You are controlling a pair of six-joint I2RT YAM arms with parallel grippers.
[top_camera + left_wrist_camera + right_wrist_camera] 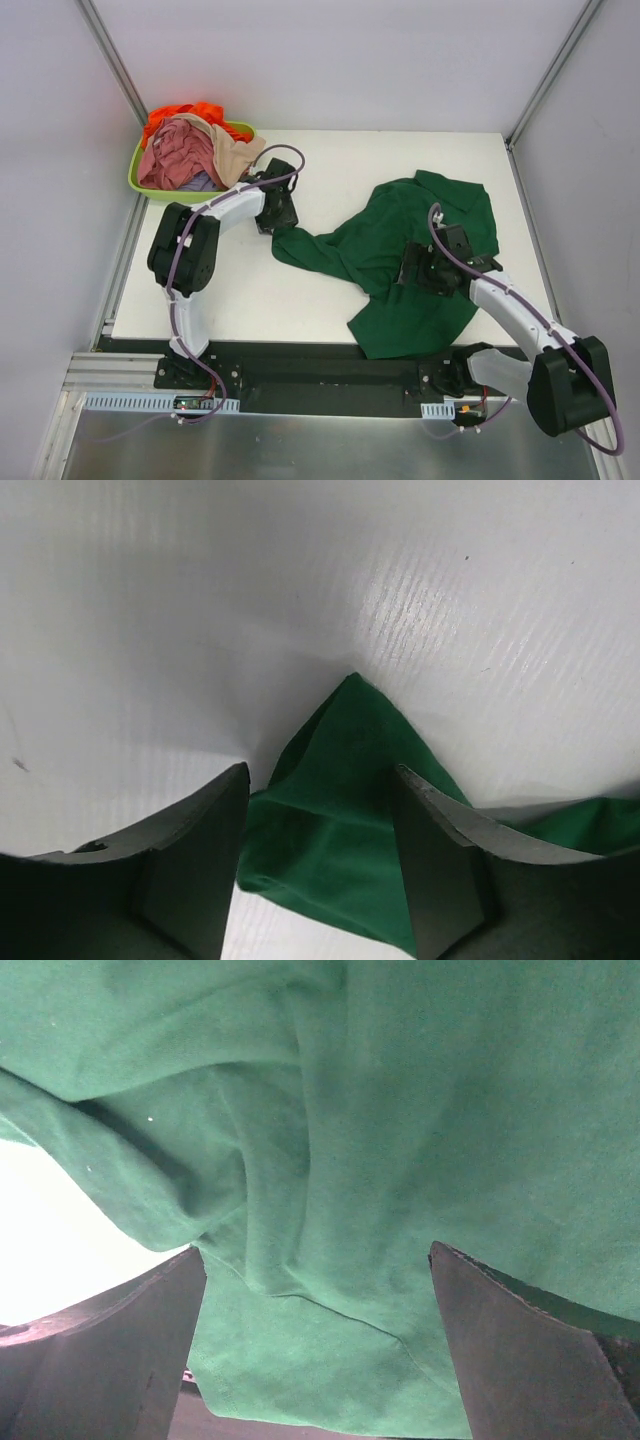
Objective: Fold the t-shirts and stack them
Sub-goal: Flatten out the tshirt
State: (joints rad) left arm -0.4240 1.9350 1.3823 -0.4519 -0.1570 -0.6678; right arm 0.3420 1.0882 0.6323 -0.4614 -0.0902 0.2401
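A dark green t-shirt [400, 250] lies crumpled across the right half of the white table [330, 170], one corner stretched out to the left. My left gripper [280, 218] is down at that corner. In the left wrist view the green cloth [340, 810] lies between its fingers, and the gripper [320, 850] stands open, with a sliver of table showing beside the left finger. My right gripper [412, 268] hovers wide open over the middle of the shirt. The right wrist view shows wrinkled green fabric [380, 1110] and a hem below the right gripper [315, 1340].
A lime-green tub [140, 185] at the back left corner holds pink [175, 155], orange [185, 112], beige [235, 150] and lavender [200, 182] shirts in a heap. The green shirt's lower edge [400, 340] hangs over the table's near edge. Walls close in on three sides.
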